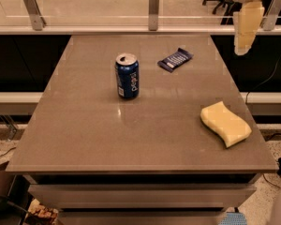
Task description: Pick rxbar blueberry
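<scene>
The rxbar blueberry (175, 60) is a small flat bar in a dark navy wrapper with white text. It lies at the far middle of the grey-brown table (89, 139), to the right of and behind an upright blue soda can (127, 76). My gripper (246, 29) hangs at the upper right of the camera view, pale yellow, pointing down. It is raised above the table's far right edge, to the right of the bar and apart from it. Nothing is seen in it.
A yellow sponge (225, 123) lies near the table's right edge. A glass railing with metal posts (153, 3) runs behind the table. Office chairs stand further back. A drawer front shows below the table's near edge.
</scene>
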Controlling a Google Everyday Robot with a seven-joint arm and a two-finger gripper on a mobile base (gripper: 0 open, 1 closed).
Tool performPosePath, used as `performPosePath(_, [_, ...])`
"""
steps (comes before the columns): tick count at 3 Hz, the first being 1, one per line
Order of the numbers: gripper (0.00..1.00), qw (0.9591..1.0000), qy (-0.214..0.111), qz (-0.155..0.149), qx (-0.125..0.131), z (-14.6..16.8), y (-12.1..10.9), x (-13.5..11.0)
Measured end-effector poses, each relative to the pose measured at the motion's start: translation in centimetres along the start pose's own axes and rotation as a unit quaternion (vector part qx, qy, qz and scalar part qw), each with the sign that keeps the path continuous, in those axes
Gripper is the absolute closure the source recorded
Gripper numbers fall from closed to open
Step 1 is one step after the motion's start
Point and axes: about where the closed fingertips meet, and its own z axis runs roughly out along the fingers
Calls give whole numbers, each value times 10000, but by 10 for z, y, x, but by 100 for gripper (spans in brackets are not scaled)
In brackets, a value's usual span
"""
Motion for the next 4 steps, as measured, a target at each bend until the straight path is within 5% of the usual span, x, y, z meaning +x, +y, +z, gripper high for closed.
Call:
performPosePath(1, [0, 9998, -143, 31, 141, 38, -41, -4])
performPosePath(4, [0, 9996, -275, -54, -46, 82, -63, -15])
